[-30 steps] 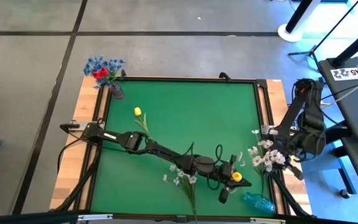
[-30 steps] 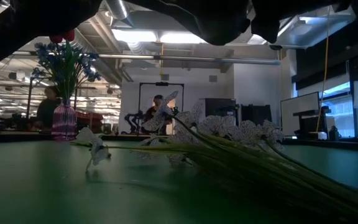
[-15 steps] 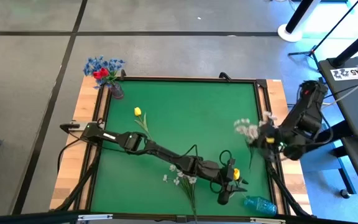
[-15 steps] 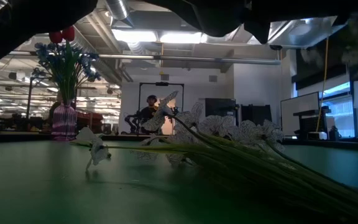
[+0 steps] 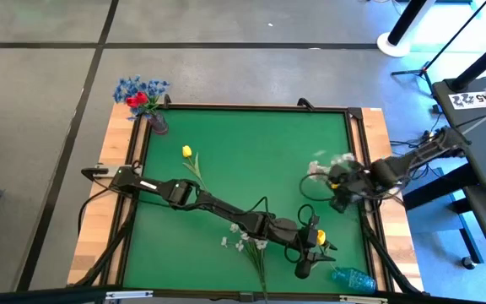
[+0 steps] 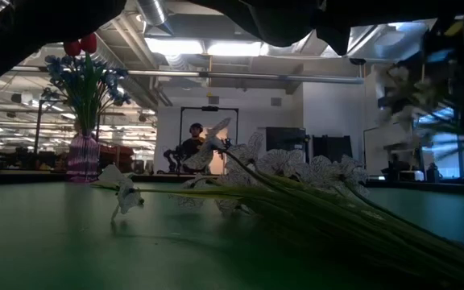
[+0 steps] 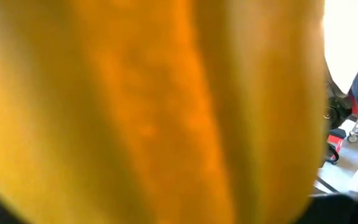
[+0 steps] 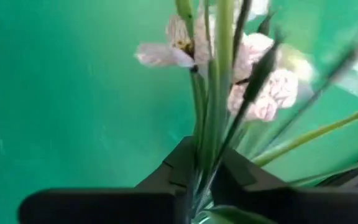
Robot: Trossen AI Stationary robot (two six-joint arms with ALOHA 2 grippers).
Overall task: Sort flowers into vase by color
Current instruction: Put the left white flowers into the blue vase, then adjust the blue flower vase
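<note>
My right gripper point(image 5: 341, 182) hangs over the table's right part, shut on a bunch of white flowers point(image 5: 323, 165), which shows blurred in the low view point(image 6: 397, 89). My left gripper point(image 5: 316, 249) is near the table's near right corner, with a yellow tulip bud point(image 5: 319, 237) right at it. That yellow tulip bud point(image 7: 148, 106) fills the left wrist view. A teal vase point(image 5: 351, 276) is just beside it at the near right corner. Another yellow tulip point(image 5: 188, 154) and a white spray point(image 5: 247, 241) lie flat on the green mat. My right gripper pinches several green stalks point(image 8: 207, 134) of the white flowers between its two fingers point(image 8: 179, 168). It reaches in from the table's right side, slanting down. The stalks run on ahead past the fingertips to the blossoms point(image 8: 253, 81), and the bunch is lifted clear of the mat.
A purple vase point(image 5: 157, 124) with blue and red flowers point(image 5: 142, 91) stands at the far left corner. My left arm point(image 5: 201, 198) stretches low across the mat from the left edge. The white spray point(image 6: 296, 173) lies close to the low camera. A raised black frame point(image 5: 251, 107) borders the mat.
My right gripper has swung from the table's right edge in over the mat, toward the left and far side, its arm stretching out. The white flowers came with it and were lowered toward the mat.
</note>
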